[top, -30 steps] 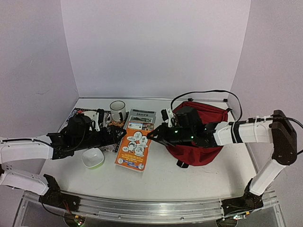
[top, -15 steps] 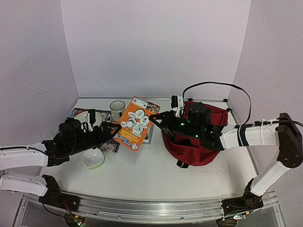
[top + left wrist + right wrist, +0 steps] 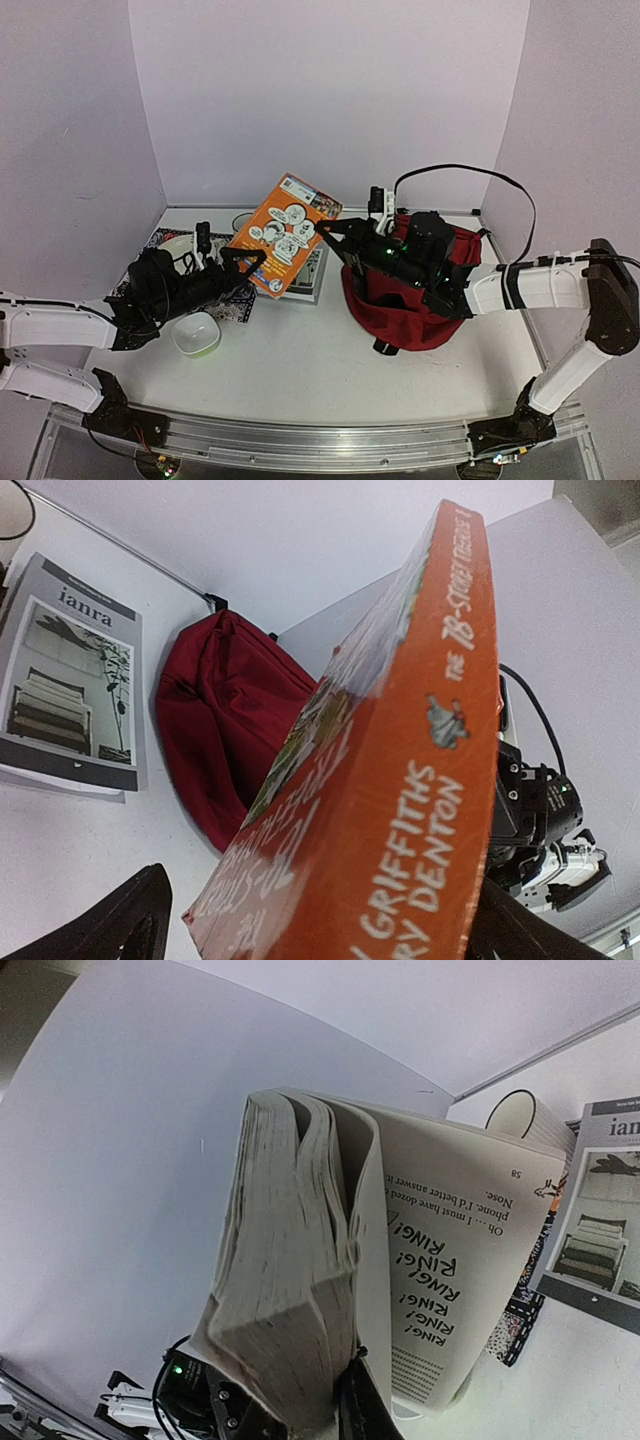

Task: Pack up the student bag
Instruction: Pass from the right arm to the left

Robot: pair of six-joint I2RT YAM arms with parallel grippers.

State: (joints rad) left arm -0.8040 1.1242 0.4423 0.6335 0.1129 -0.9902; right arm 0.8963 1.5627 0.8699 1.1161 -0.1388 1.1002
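The student bag [image 3: 405, 310], dark red and slumped, sits on the table right of centre; it also shows in the left wrist view [image 3: 215, 710]. An orange paperback book [image 3: 285, 232] hangs tilted in the air to its left. My right gripper [image 3: 326, 228] is shut on the book's page edge; the right wrist view shows the pages [image 3: 300, 1260] bulging above the pinching jaws [image 3: 345, 1405]. My left gripper [image 3: 243, 260] stands open under the book's lower corner, with its fingers either side of the orange spine [image 3: 400, 780] and a gap showing at the left finger [image 3: 135, 920].
A grey "ianra" magazine [image 3: 308, 282] lies under the raised book. A white and green bowl [image 3: 196, 333] and a black-and-white patterned notebook [image 3: 236, 306] lie near my left arm. A mug [image 3: 525, 1120] stands at the back. Walls close in behind and on both sides.
The orange book went from lying flat on the table to tilted up in the air, lifted by my right gripper. My left gripper moved in under its lower corner.
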